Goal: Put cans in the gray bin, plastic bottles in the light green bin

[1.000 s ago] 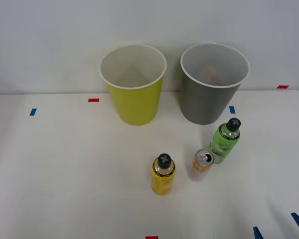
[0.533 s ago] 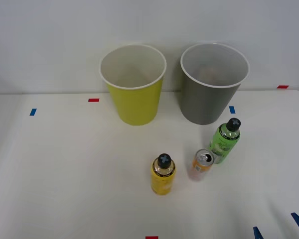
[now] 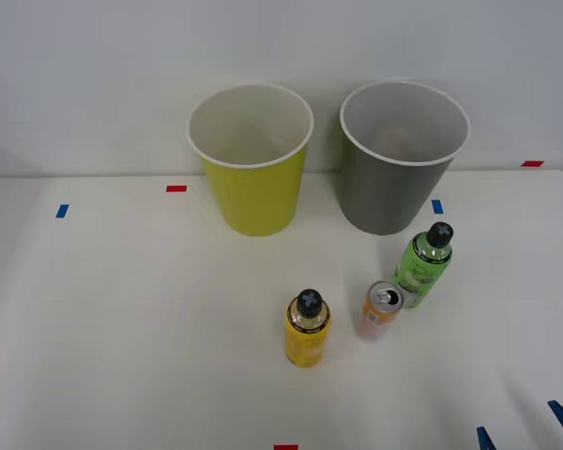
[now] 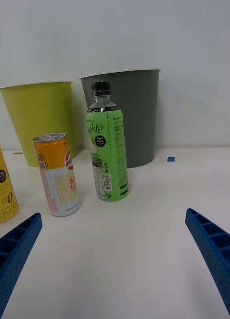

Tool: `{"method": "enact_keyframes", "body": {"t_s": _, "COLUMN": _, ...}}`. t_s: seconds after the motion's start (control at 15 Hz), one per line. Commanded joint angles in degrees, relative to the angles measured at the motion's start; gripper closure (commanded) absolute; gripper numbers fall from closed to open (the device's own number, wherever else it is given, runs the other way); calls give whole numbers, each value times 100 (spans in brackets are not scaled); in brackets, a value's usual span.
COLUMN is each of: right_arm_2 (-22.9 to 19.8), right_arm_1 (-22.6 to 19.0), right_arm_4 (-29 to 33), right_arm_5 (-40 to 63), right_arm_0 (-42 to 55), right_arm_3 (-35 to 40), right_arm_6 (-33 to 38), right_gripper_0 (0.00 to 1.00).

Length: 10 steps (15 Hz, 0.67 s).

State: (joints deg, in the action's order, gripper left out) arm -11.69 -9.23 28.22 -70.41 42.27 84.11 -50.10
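While upright, two bottles [image 3: 307, 330] [image 3: 424, 265], one can [image 3: 380, 311]

Setting: lab test bench. Plain white tabletop [image 3: 122, 328] against a bare white wall [image 3: 94, 75]; small red tape marks [image 3: 176, 188] and blue tape marks [image 3: 62, 211] stuck on the surface as position markers.

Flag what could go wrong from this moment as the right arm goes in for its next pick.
The orange can and green bottle stand very close together, so the open right pincer closing on one might tip the other. The gray bin and light green bin sit side by side, so a drop could land in the wrong one. The yellow bottle stands near the can and could be brushed.
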Motion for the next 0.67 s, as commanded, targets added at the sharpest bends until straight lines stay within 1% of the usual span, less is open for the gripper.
{"method": "enact_keyframes", "body": {"t_s": 0.07, "right_arm_2": 0, "right_arm_1": 0, "right_arm_4": 0, "right_arm_5": 1, "right_arm_0": 0, "right_arm_3": 0, "right_arm_6": 0, "right_gripper_0": 0}}
{"method": "enact_keyframes", "body": {"t_s": 0.67, "right_arm_2": 0, "right_arm_1": 0, "right_arm_4": 0, "right_arm_5": 1, "right_arm_0": 0, "right_arm_3": 0, "right_arm_6": 0, "right_gripper_0": 0}}
